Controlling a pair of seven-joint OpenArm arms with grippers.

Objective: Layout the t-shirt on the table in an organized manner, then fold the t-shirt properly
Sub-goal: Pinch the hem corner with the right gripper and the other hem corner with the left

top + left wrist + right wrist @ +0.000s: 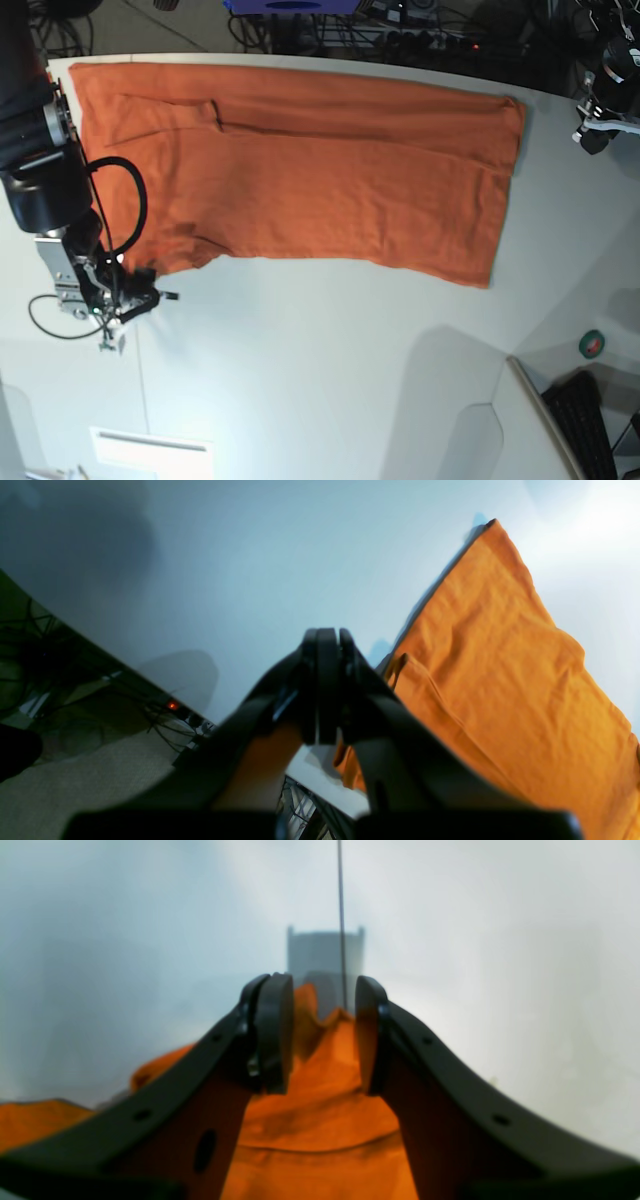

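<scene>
While the base view looks down on the white table (pixel 330 380), the arm at that view's left edge, the robot's right arm, reaches down beside the shirt's lower left corner. Right gripper (pixel 322 1035): jaws parted, fabric visible between and below them in the wrist view; whether the pads touch the cloth, cannot tell. A thin dark seam line (pixel 341 915) runs straight away from the gripper across the tabletop.

T-shirt (pixel 300 165): bright orange, spread flat along the far side of the table, long axis running left to right, folded into a broad band. Its far edge lies close to the table's far edge. A short fold ridge shows near the upper left. Lower left edge is rumpled and irregular; right end is cut fairly square, lower right corner pointing toward the near side. Light wrinkles across the middle.

Left gripper (pixel 327 645): pads pressed together, nothing between them, hovering just beside the shirt's edge near the table's rim. In the base view this arm sits at the far right, well apart from the cloth. A small green roll (pixel 593 345) sits at the right, on the table top.
</scene>
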